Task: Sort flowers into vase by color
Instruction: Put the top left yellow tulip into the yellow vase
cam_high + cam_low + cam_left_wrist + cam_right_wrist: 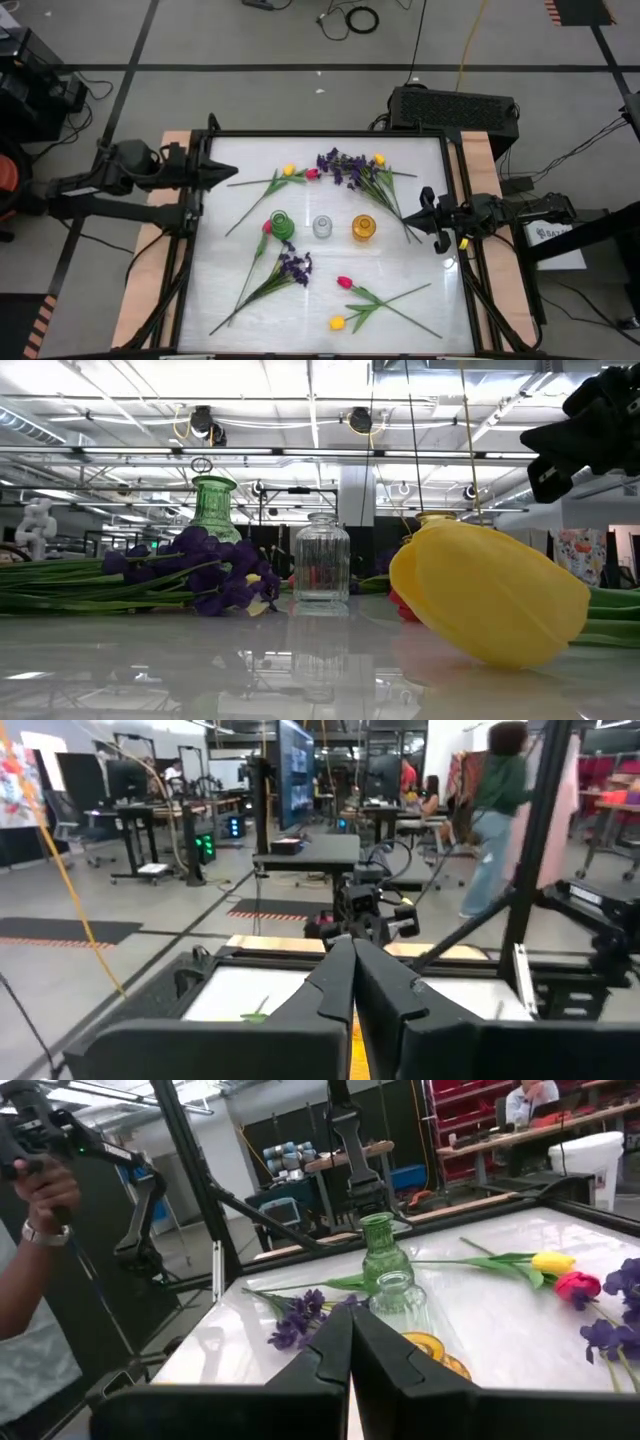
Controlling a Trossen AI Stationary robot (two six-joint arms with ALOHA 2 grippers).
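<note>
Flowers all lie flat on the tabletop (420,300), none in a vase yet. Taking the clear vase (322,227) as dial centre in the high view: mixed heap of purple sprigs (343,166) with a yellow tulip (379,159) at 12 to 1 o'clock; yellow and pink-red pair (300,173) at 11; purple sprig (294,266) and a pink-red tulip (267,228) at 7 to 9; pink-red tulip (345,283) and yellow tulip (338,322) at 5 to 6. Green vase (281,224) sits at 9, amber vase (363,228) at 3, the three in a close row.

Left gripper (226,172), fingers pressed together, hovers at the 10 o'clock edge. Right gripper (428,210) at 3 o'clock, beside the heap's stem ends; from its wrist view the fingers look pressed together.

Risks, as judged:
- Stems in the 12 o'clock heap cross; a pinch there may lift two colours together.
- Flowers are much taller than the vases; an off-centre insertion or leaning stem could tip a vase, likely knocking its neighbour.
- Dragging a stem could sweep adjacent flowers.
</note>
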